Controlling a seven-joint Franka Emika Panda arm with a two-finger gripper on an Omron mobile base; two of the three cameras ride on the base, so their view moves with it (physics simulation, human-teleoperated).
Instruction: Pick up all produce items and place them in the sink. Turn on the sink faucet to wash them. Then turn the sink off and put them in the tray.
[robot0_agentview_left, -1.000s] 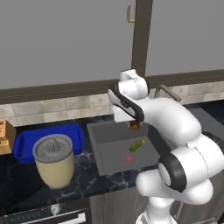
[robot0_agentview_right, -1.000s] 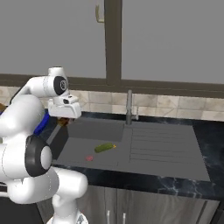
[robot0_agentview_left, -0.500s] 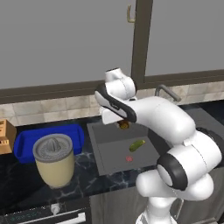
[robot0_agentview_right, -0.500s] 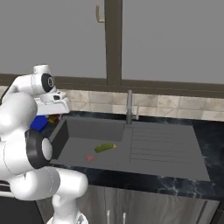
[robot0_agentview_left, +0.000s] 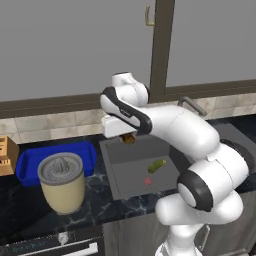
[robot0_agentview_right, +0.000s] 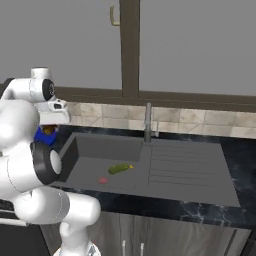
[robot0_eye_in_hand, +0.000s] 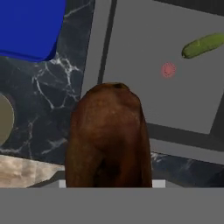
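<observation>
From the left base view, my gripper (robot0_agentview_left: 129, 138) hangs over the left rim of the big dark grey rectangular sink basin (robot0_agentview_left: 131, 175), and a stubby dark brown-orange oblong vegetable (robot0_agentview_left: 129, 139) pokes out underneath it, up in the air and off the sink floor. The slim green cucumber-like vegetable (robot0_agentview_left: 157, 165) lies on the basin floor with a small flat red spot (robot0_agentview_left: 148, 181) just beside it. The shallow bright blue plastic tray (robot0_agentview_left: 30, 161) sits on the dark marbled surface (robot0_agentview_left: 30, 210) to the left of the sink, and the beige cup with the grey juicer top (robot0_agentview_left: 61, 183) stands in front of the tray.

From the right base view, my gripper (robot0_agentview_right: 48, 129) is mostly in plain view beside my own arm, and a bit of the brown-orange one shows below it with the blue tray right behind. The green one lies near the middle of the basin, yellowish tip pointing toward the ribbed drainboard. The slim grey metal faucet (robot0_agentview_right: 148, 122) stands upright at the back edge.

In the hand view, the brown-orange vegetable sits right between my jaws, which are closed on it. Past it is the marbled surface and the sink's rim, with a corner of the tray at top left, and the green vegetable and red spot on the basin floor.
</observation>
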